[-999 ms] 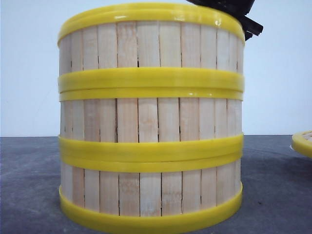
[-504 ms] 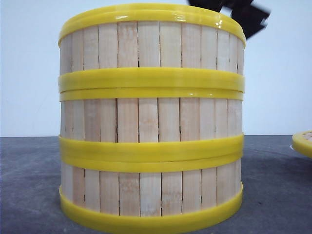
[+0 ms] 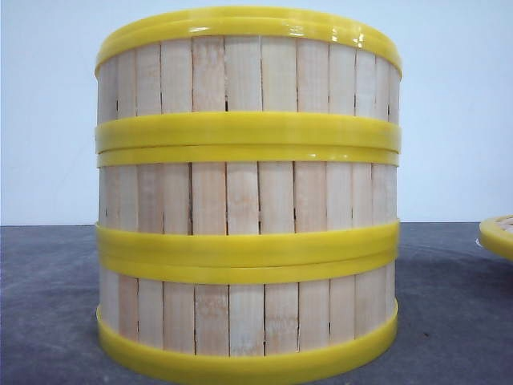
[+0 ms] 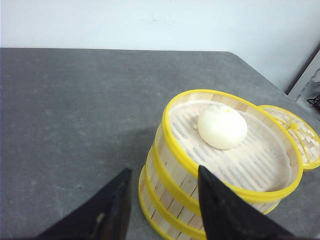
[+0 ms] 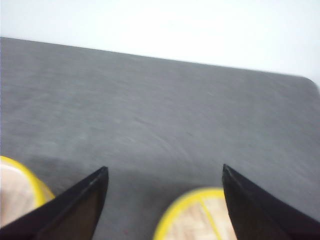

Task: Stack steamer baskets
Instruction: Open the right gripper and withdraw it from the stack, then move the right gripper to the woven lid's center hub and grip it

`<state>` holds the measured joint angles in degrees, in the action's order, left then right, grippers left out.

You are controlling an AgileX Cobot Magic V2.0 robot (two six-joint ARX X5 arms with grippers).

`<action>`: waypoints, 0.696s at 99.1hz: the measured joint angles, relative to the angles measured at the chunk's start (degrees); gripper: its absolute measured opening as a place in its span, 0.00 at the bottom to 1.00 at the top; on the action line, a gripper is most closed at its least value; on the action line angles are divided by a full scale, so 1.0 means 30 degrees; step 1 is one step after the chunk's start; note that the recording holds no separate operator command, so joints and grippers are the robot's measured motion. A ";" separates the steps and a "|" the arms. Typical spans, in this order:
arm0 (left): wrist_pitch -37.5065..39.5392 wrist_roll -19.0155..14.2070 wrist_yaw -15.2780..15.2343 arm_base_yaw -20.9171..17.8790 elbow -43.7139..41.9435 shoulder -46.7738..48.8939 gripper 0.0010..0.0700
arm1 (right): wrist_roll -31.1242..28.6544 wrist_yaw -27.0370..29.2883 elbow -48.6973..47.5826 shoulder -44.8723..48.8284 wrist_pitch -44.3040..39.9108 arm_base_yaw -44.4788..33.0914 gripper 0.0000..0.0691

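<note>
Three baskets (image 3: 248, 196) are standing in one straight stack on the grey table (image 3: 48, 305), rims meeting flush, and the stack is filling most of the front view. It is sitting close to the table's near edge, while the far edge is showing as a line behind it.

In the left wrist view the stack (image 4: 220, 170) is showing its open top: a pale liner is lying inside the top basket, and a white bun (image 4: 222, 127) is resting on it, off centre. Just beside the stack, toward the table's rounded far right corner, a flat yellow-rimmed lid (image 4: 295, 132) is lying on the table; whether it is touching the stack cannot be told. The same lid (image 3: 498, 234) is peeking in at the right edge of the front view.

The left gripper (image 4: 162, 205) is hovering with its dark fingers (image 4: 112, 210) spread apart, holding nothing, one finger crossing in front of the stack's rim.

The right gripper (image 5: 162, 200) is also gaping wide and empty above the table. Its view is blurred; a yellow rim (image 5: 195, 220) is showing between its fingers (image 5: 75, 210), and another yellow-rimmed piece (image 5: 17, 187) is sitting outside them.
</note>
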<state>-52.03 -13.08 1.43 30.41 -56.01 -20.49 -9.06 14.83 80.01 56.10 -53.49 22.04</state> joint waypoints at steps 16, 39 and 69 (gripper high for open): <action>0.0007 0.0058 0.0000 -0.0007 0.0000 0.0000 0.33 | -0.0015 -0.0452 -0.0109 0.0525 -0.1800 -0.2331 0.65; 0.0007 0.0066 0.0000 -0.0007 0.0000 0.0000 0.33 | -0.0015 -0.2914 -0.2798 0.1071 -0.1501 -0.4991 0.65; -0.0007 0.0066 -0.0007 0.0000 0.0000 0.0000 0.33 | -0.0080 -0.4634 -0.7111 0.2419 0.0743 -0.7460 0.62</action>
<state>-52.05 -12.88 1.41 30.41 -56.01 -20.49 -9.30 0.93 58.67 63.35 -51.27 -0.34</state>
